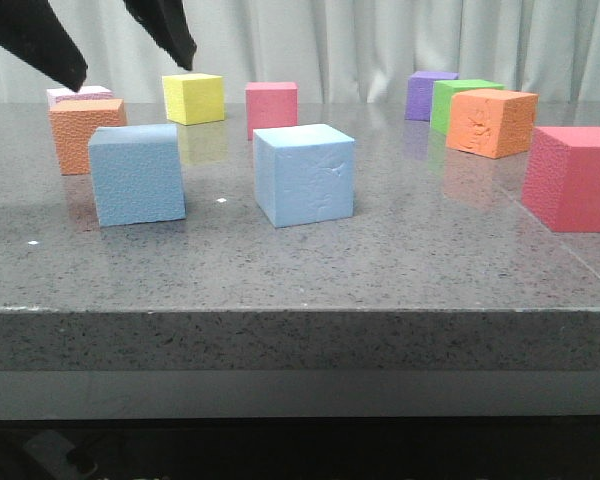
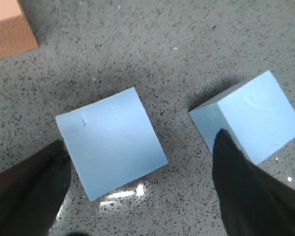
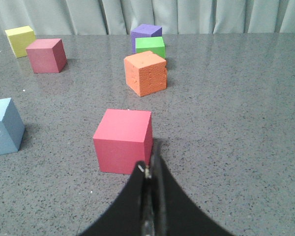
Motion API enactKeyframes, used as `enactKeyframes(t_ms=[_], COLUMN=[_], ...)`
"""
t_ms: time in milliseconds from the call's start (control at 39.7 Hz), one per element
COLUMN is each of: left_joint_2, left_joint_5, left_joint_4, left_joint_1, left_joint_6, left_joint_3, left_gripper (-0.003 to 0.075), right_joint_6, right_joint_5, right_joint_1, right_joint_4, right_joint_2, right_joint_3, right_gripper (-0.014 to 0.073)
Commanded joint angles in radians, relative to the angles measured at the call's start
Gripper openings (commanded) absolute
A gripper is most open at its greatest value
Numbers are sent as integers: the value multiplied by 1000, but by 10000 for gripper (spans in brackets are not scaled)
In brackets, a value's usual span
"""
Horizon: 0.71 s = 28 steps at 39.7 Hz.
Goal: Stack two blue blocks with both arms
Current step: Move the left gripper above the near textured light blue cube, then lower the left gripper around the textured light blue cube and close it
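Two sky-blue blocks stand side by side on the grey table. The pebbly one (image 1: 137, 174) is on the left and the smoother, dented one (image 1: 304, 175) is on the right. My left gripper (image 1: 132, 75) is open and empty, hovering well above the left block. In the left wrist view the gripper (image 2: 141, 142) looks down on both blocks. One block (image 2: 110, 140) lies between the fingers, nearer the left finger. The other block (image 2: 248, 115) is partly behind the right finger. My right gripper (image 3: 150, 169) is shut and empty, low in front of a red block (image 3: 123, 140). The dented blue block (image 3: 5, 125) is far off to its side.
Around the blue blocks stand an orange block (image 1: 85, 133), a yellow block (image 1: 193, 97), a pink block (image 1: 271, 108), purple (image 1: 431, 94), green (image 1: 460, 100) and orange (image 1: 491, 122) blocks at the back right, and a red block (image 1: 575, 178) at the right edge. The table's front edge is near.
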Motion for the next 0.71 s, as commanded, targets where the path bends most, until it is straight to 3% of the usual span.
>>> enactKeyframes(t_ms=[0,680], left_joint_2=[-9,96], left_joint_5=[-25,-25], left_joint_4=[-11,-15], left_joint_1=[10,14], left_joint_6=[-57,-120], left_joint_3=[-46,-46], left_gripper=[565,568], right_joint_6=[-6,-6], right_joint_5=[-77,-77], right_joint_1=[-5,-2], right_joint_4=[-7,-7], right_joint_2=[7,7], right_joint_3=[-24,-24], right_gripper=[-69,-69])
